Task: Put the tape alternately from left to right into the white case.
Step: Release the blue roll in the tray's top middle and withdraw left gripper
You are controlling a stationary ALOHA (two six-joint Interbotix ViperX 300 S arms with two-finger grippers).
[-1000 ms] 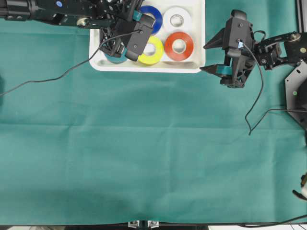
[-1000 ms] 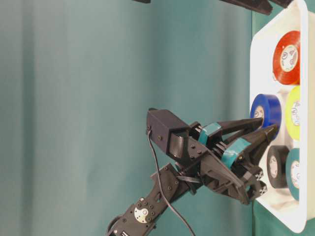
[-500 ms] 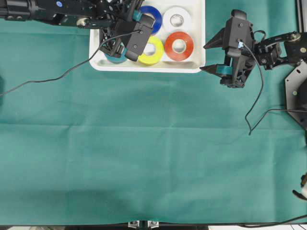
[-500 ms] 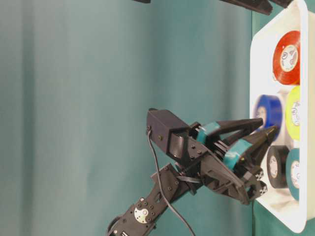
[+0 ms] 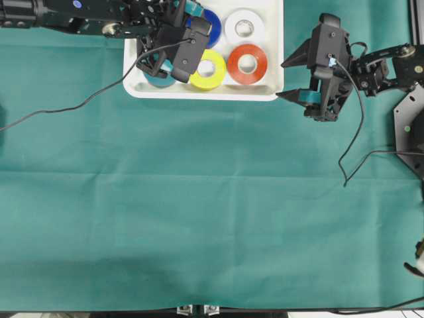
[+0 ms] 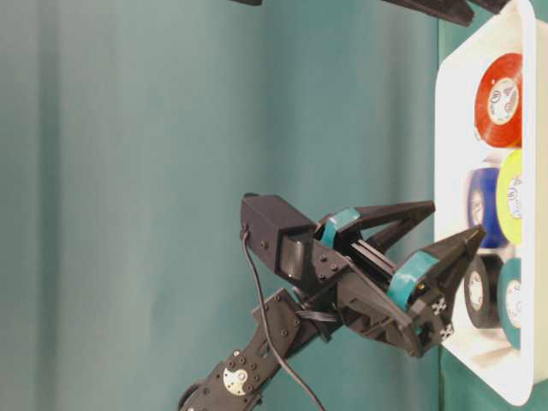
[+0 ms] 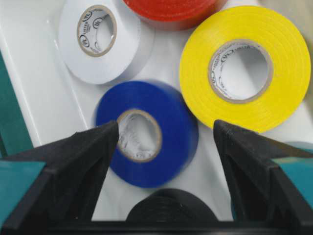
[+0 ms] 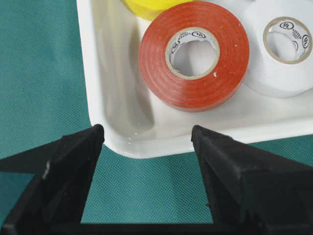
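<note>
Left hand [image 7: 164,147] spread wide over the white case [image 5: 149,89], fingers [image 7: 83,161] either side of the blue roll [image 7: 146,133], not touching it. Blue roll lies flat in the case, slightly blurred. Yellow roll [image 7: 245,68] just beside it, white roll [image 7: 100,41] on its other side, red-orange roll [image 5: 247,63] by the white one, black roll [image 7: 171,210] at the bottom edge of the left wrist view. Teal roll [image 5: 158,79] in the case's near left corner, mostly hidden under the left hand in the overhead view. All six rolls inside the case, none held.

Right hand [image 5: 296,78] spread, empty, over the green cloth [image 5: 212,212] on the counter, just right of the case, well apart from the rolls. Its fingers [image 8: 73,161] frame the case's corner by the red-orange roll.
</note>
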